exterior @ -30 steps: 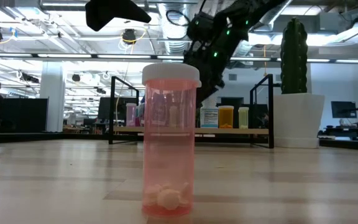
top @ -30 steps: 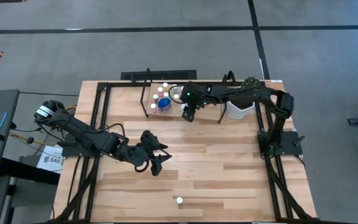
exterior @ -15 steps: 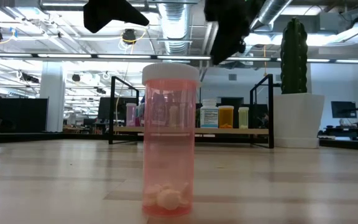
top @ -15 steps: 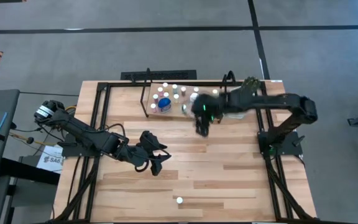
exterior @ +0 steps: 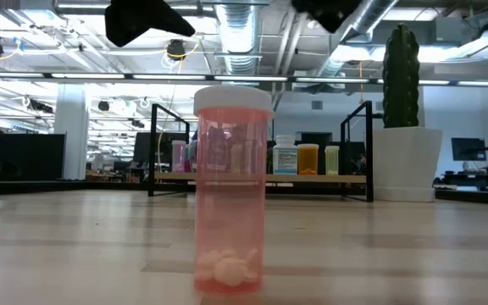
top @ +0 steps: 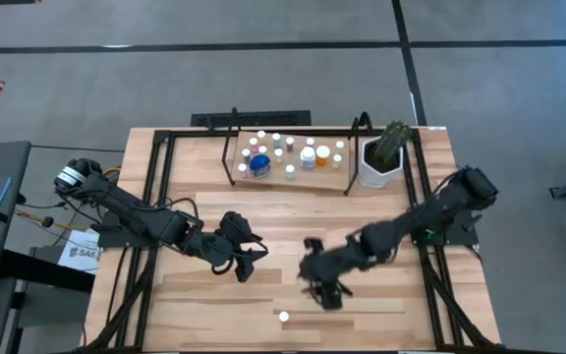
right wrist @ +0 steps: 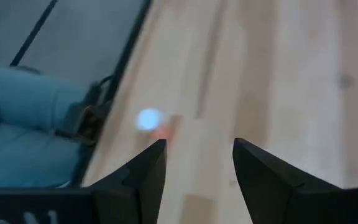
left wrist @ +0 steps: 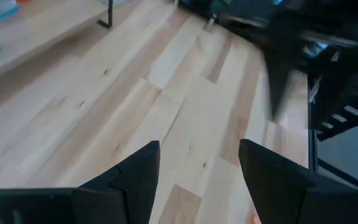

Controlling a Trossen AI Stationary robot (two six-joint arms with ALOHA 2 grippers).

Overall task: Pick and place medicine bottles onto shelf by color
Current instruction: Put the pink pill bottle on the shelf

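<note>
At near table edge: last bottle (top: pixel 283 317) upright, pink, few pills, so I judge it light, tippy. Right gripper (top: pixel 328 292) just beside, fingers apart, empty. I'd grip mid-body. Shelf (top: pixel 293 179) far side.

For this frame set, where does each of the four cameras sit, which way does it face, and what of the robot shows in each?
High view: above the table, looking straight down; both arms, left pincer and right pincer, open and empty, the shelf at the far edge.
Low view: table-top height, facing the shelf; dark arm parts at the top.
Left wrist view: on the left arm, facing bare table; its own open pincer.
Right wrist view: on the right arm; own open pincer.
Shared: the pink bottle.
</note>
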